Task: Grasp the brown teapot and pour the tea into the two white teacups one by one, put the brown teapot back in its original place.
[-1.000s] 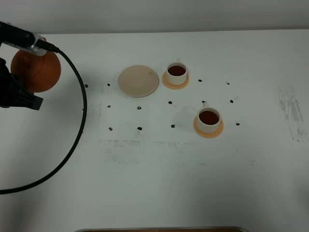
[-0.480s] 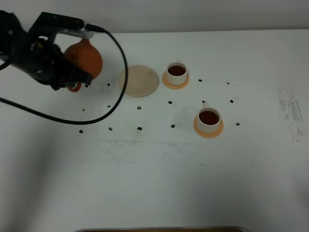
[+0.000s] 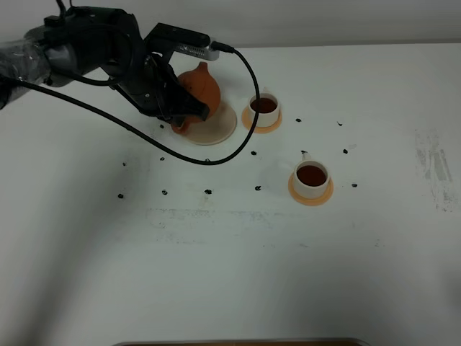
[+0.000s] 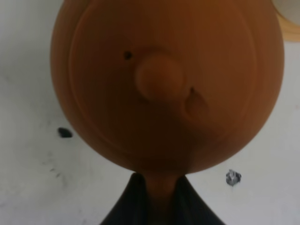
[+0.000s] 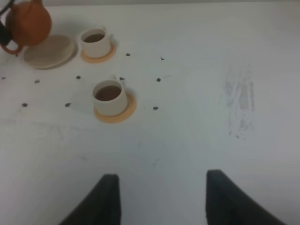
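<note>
The brown teapot (image 3: pixel 199 88) is held by its loop handle in my left gripper (image 3: pixel 180 117), over the left part of the cream-beige saucer (image 3: pixel 220 127). I cannot tell whether it touches the saucer. In the left wrist view the teapot (image 4: pixel 164 84) fills the frame, and the dark fingers (image 4: pixel 125 206) are shut on its handle. Two white teacups, the far one (image 3: pixel 263 107) and the near one (image 3: pixel 311 176), hold brown tea and stand on orange coasters. My right gripper (image 5: pixel 161 201) is open and empty, high over the table, well short of the cups (image 5: pixel 108 96).
The left arm's black cable (image 3: pixel 238 137) loops over the table in front of the saucer and close to the far cup. Small black marks dot the table around the cups. A faint grey smear (image 3: pixel 436 169) lies at the right.
My left gripper has carried the teapot from the far left edge rightwards to the saucer. The cable has swung along with it. The cups have not moved.
</note>
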### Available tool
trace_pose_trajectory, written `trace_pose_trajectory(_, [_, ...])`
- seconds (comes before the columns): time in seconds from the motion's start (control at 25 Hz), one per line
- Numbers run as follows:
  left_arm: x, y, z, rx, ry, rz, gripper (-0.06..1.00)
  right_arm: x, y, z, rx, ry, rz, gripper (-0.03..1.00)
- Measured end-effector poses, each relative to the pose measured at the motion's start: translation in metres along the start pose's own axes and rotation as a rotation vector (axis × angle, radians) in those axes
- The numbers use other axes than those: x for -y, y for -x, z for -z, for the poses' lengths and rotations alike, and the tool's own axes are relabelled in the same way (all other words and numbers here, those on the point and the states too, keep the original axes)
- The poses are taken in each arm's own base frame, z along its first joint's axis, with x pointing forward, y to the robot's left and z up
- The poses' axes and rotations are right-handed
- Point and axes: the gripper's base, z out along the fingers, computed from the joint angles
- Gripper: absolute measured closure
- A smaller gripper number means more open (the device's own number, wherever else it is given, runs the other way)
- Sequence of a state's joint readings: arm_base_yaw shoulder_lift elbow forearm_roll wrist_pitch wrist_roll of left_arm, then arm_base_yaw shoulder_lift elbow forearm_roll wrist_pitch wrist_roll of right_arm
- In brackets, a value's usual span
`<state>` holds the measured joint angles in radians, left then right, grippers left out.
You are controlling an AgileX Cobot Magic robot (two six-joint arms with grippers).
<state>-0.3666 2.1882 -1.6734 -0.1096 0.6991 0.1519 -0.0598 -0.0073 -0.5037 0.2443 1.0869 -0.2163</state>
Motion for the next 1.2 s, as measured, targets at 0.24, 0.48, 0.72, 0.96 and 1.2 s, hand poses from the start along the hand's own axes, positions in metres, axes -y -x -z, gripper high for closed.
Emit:
trace_pose_trajectory(0.24, [0.001,-0.006,-0.017,-0.049,-0.005,-0.002,0.82,0.001,0.0,0.0,-0.002,-0.009,0.005,0.53])
trace_pose_trajectory(0.48, [0.001,-0.006,-0.018,-0.049,0.001,-0.01,0.82,0.001,0.0,0.0,-0.003,-0.014,0.007,0.53])
trace_pose_trajectory(0.72, [0.001,-0.002,-0.011,-0.031,0.007,-0.019,0.75,0.001,0.0,0.0,-0.003,-0.014,0.007,0.53])
trace_pose_trajectory(0.96, [0.002,0.003,0.006,-0.007,0.007,-0.022,0.5,0.001,0.0,0.0,-0.003,-0.014,0.007,0.53])
trace_pose_trajectory(1.2, [0.003,0.005,0.039,-0.037,0.027,-0.052,0.47,0.0,0.0,0.0,0.0,-0.001,0.001,0.53])
